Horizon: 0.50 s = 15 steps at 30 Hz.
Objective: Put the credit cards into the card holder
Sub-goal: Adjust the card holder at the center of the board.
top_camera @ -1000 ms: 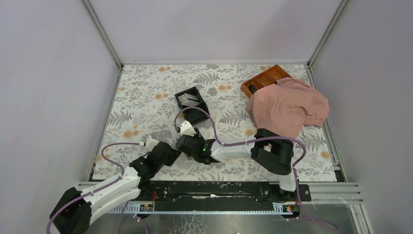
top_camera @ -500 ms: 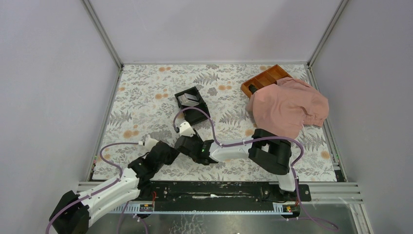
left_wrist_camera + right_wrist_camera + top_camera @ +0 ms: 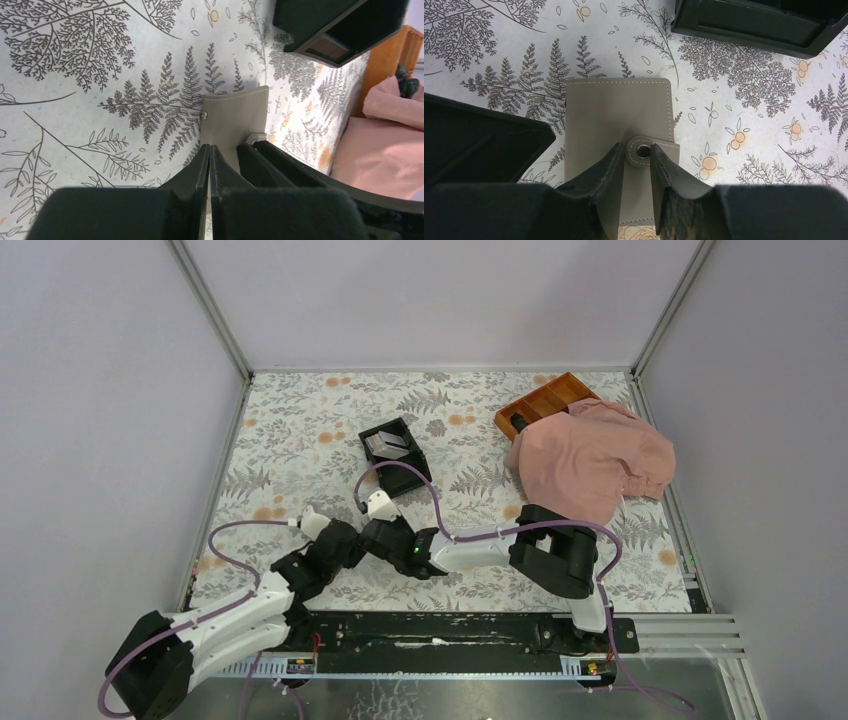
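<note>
Right wrist view: the card holder [image 3: 616, 107] lies snapped shut on the bench [image 3: 749, 100]. My right hand [image 3: 637, 152] brackets its snap tab [image 3: 666, 149], and I can't tell if it's gripping. Left hand [image 3: 210, 150] is closed at the holder's edge. Credit cards [image 3: 384, 445] look unloaded, in the black box [image 3: 410, 478].

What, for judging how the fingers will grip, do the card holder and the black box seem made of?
Card holder: matte grey-taupe leather or imitation leather, going by the pale stitching along its edges; its snap looks like shiny metal. Black box: rigid, smooth-walled, probably plastic, not certain.
</note>
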Tool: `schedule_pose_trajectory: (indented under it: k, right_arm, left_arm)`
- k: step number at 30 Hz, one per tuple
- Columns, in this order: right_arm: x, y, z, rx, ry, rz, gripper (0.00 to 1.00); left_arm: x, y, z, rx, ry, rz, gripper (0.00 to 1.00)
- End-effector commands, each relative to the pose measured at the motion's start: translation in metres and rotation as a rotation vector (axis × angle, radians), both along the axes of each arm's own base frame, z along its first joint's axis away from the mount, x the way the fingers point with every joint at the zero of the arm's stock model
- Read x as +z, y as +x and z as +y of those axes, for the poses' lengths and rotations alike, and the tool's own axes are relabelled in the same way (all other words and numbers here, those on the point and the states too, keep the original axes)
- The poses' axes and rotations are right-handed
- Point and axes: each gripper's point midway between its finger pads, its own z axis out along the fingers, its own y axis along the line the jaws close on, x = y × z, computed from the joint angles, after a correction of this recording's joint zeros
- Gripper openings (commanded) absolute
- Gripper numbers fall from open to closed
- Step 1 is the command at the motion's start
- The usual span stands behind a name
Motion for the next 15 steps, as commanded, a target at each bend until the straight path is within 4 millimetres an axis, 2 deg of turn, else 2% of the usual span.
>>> schedule_pose_trajectory:
  k: [1, 8, 15]
  right_arm:
    - [-0.022, -0.002, -0.028, -0.011, -0.121, 0.017, 0.31]
    - [-0.023, -0.002, -0.034, -0.015, -0.110, 0.026, 0.26]
    - [-0.026, -0.002, -0.039, -0.017, -0.104, 0.036, 0.21]
  left_arm:
    - [0.013, 0.018, -0.010, 0.011, -0.017, -0.068, 0.06]
    - [0.000, 0.025, -0.025, 0.001, -0.068, -0.054, 0.06]
    - [-0.008, 0.028, -0.031, 0.003, -0.081, -0.042, 0.06]
